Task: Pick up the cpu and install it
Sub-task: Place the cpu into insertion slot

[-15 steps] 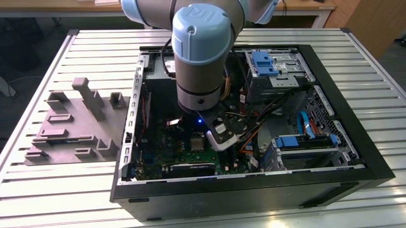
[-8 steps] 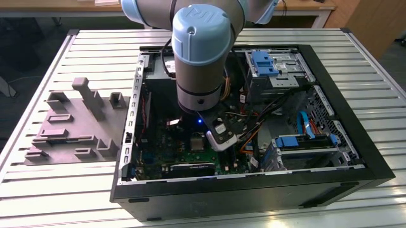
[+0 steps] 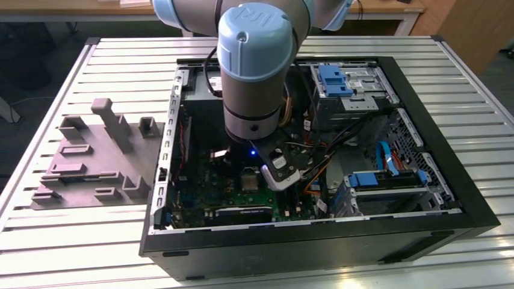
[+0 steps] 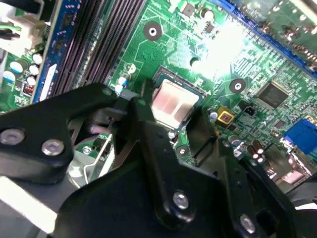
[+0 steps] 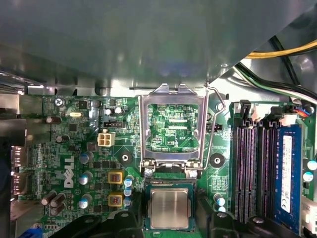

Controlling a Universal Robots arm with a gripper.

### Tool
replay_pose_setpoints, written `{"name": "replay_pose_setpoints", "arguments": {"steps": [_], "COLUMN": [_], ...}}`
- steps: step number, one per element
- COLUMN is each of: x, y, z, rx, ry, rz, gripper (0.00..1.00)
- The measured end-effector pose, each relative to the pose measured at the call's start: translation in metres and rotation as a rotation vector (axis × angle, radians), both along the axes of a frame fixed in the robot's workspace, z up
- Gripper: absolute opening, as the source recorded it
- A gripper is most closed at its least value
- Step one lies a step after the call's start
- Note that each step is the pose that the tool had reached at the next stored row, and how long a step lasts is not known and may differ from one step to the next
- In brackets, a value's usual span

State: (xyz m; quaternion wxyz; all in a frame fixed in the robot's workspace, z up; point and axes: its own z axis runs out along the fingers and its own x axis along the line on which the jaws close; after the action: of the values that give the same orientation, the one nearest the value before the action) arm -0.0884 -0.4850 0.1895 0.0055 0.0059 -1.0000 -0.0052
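- A slatted metal worktop (image 3: pixel 80 241) carries an open computer case (image 3: pixel 321 247).
- The gripper (image 5: pixel 169 220) has its fingers (image 5: pixel 208 225) spread and released, either side of the cpu (image 5: pixel 169 207) lying flat on the motherboard (image 5: pixel 74 144).

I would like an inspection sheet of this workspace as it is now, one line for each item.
Surface: slatted metal table, open computer case on it.
Job's things: cpu lies flat in the socket; retaining frame stands open.
Clutter: grey fixture tray on the exterior view's left of the case.
Pincer: low over the cpu; grip unclear.
Cables: wires inside the case.
Surroundings: wooden furniture behind the table.
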Motion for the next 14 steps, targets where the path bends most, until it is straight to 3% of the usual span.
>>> {"name": "replay_pose_setpoints", "arguments": {"steps": [6, 10, 14], "x": [-0.0002, -0.0001, -0.0001], "y": [-0.0002, -0.0002, -0.0002], "z": [0.001, 0.0012, 0.0011], "rx": [-0.0006, -0.001, -0.0008], "ry": [0.0003, 0.0005, 0.0004], "rz": [0.0, -0.001, -0.003], "gripper": [0.54, 0.43, 0.43]}}
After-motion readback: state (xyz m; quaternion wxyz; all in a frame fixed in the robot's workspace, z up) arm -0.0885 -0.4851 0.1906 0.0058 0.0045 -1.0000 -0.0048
